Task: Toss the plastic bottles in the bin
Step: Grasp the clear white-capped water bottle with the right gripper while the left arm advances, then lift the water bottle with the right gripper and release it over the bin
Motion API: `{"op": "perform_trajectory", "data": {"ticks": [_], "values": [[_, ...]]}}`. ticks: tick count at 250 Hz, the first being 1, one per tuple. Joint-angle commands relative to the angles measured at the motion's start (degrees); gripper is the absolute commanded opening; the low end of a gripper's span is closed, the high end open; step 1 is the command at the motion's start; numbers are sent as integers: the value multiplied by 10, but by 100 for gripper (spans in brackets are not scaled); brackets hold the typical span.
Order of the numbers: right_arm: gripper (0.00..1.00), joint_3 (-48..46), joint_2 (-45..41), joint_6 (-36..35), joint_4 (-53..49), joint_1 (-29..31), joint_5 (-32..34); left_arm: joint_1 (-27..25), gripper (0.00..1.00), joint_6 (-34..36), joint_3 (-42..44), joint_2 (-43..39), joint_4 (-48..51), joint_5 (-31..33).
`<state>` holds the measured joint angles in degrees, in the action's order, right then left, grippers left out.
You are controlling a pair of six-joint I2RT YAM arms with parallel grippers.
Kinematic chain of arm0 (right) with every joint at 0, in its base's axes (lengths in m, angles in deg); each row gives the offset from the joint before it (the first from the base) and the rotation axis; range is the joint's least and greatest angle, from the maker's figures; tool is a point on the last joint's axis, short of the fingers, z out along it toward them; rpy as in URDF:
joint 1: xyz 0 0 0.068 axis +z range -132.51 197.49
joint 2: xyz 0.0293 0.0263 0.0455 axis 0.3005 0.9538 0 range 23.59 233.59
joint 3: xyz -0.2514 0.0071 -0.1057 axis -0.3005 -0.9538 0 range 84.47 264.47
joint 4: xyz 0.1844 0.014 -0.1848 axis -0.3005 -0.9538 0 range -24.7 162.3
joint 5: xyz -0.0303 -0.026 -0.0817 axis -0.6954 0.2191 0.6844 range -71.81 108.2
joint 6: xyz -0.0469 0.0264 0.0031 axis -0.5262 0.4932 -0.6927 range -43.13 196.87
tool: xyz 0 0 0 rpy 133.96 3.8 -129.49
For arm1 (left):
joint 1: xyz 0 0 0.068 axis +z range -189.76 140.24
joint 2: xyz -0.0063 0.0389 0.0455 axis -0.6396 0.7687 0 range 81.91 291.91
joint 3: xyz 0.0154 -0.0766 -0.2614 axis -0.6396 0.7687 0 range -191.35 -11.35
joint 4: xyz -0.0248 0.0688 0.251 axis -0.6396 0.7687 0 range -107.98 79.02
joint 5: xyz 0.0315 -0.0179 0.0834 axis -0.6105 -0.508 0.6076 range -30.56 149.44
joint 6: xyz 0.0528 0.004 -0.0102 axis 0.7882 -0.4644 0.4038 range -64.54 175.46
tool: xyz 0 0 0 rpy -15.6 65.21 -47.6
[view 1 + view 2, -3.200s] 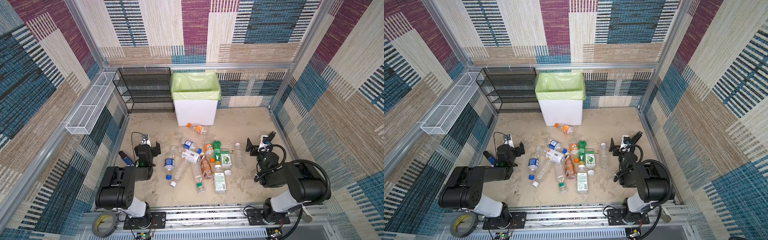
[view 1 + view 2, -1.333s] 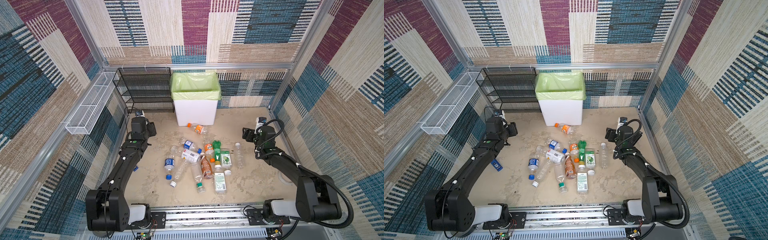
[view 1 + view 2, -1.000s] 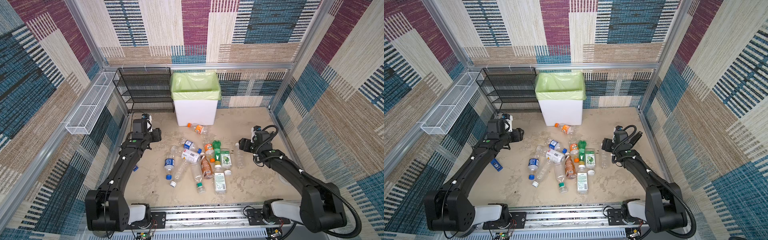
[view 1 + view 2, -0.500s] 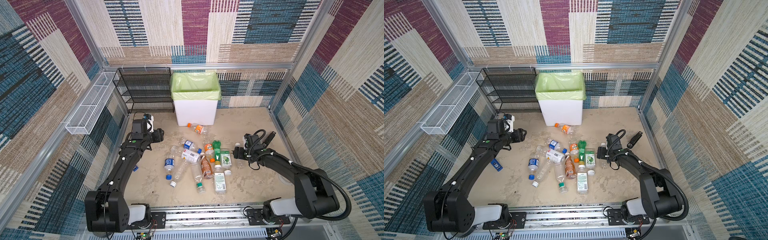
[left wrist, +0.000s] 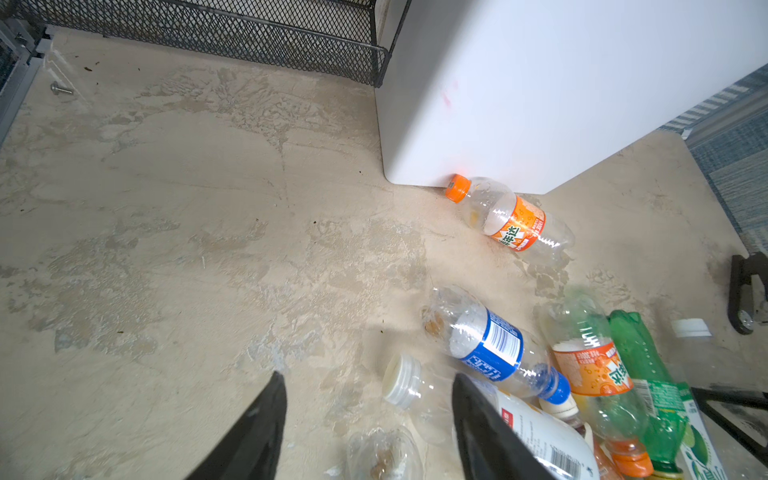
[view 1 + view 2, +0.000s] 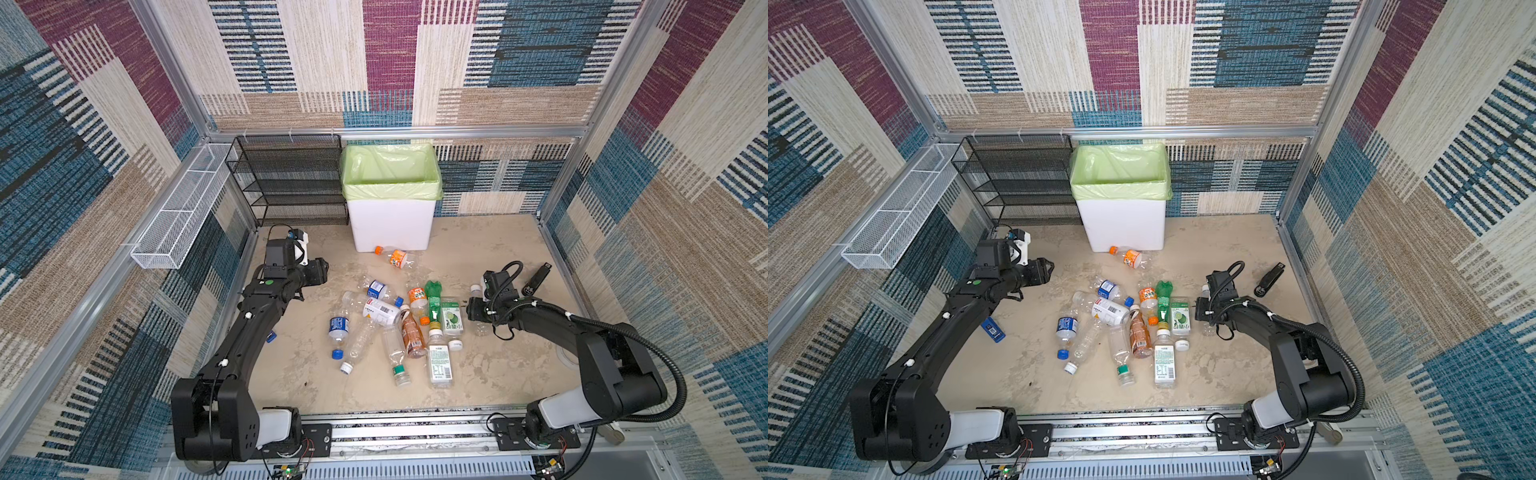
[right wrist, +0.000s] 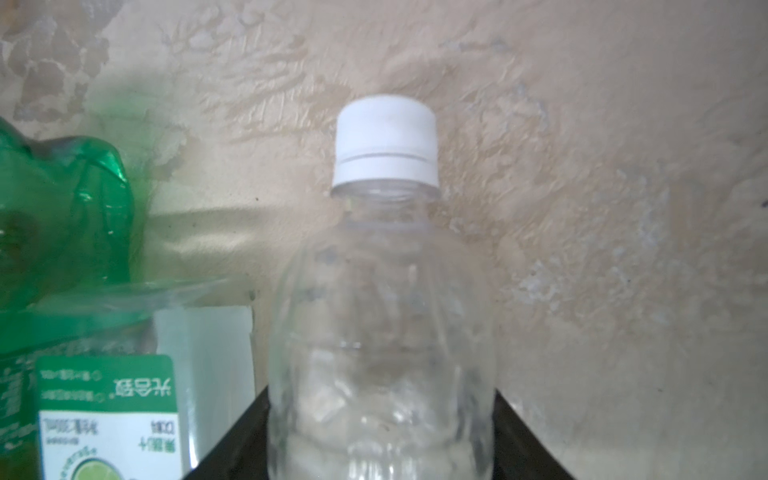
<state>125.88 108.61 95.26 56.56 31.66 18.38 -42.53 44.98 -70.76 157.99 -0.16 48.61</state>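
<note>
Our right claw (image 7: pixel 380 401) grasps the clear white-capped bottle (image 7: pixel 382 299) lying on the tabletop (image 5: pixel 166 249), one finger against each side, with the green bottle (image 7: pixel 62 199) just beside it. Our left claw (image 5: pixel 365 380) hangs released and empty. The blue-labelled bottle (image 5: pixel 490 345) lies just ahead of it. The bin (image 5: pixel 540 83) stands farther ahead, with the orange-capped bottle (image 5: pixel 509 218) at its foot.

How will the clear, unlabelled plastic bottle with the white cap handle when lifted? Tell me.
The clear white-capped bottle looks empty, so it is probably very light. Its thin-looking walls may dent under a squeeze. Round and lying on its side, it could roll if nudged.
</note>
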Motion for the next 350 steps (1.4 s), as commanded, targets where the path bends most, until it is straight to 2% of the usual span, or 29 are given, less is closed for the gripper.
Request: {"op": "perform_trajectory", "data": {"ticks": [1,64,124,175,205,253,306,350], "values": [[58,5,-2,4,8,1,9,0,64,-4,1,4,2,-6],[55,31,-44,-8,26,1,25,0,63,0,1,12,4,-10],[55,70,-114,-35,109,1,15,-1,63,2,18,4,-17,-26],[57,67,-184,-75,254,1,-8,-3,62,8,36,-17,-39,-30],[55,115,-193,-79,295,1,-36,-5,62,12,52,-35,-60,-38],[54,118,-232,-119,491,7,-87,-9,62,23,81,-68,-101,-58],[53,160,-221,-160,633,17,-149,-18,62,24,122,-112,-150,-63],[52,260,-140,-178,691,40,-152,-31,60,-2,148,-158,-167,-40]]}}
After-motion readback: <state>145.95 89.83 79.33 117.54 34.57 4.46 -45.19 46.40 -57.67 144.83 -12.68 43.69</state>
